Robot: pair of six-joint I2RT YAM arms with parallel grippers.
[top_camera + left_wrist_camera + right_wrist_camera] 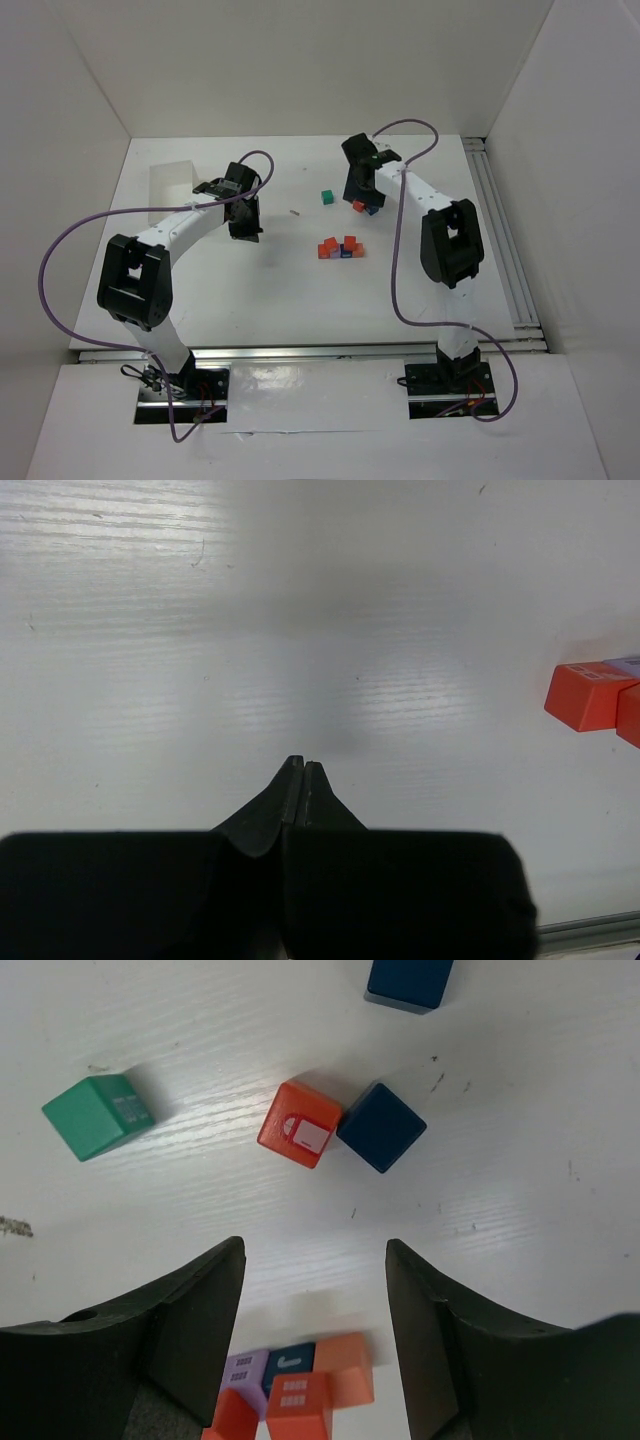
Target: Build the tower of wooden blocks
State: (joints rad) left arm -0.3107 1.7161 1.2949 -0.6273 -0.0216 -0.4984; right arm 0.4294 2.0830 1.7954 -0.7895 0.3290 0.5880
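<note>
We are hovering the right gripper (pixel 315 1248), wide and empty, short of the red block (pixel 300 1125) mid-frame, probably fetching it next for the tower (pixel 290 1390) at bottom centre; left gripper (pixel 302 767) closed.

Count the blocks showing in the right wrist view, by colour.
Red or orange blocks: 4 (one loose, three in the stack)
Dark blue blocks: 3 (two loose, one in the stack)
Green block: 1
Purple block: 1 (in the stack)
Total: 9; the frame edge cuts the stack off, so more may hide.
</note>
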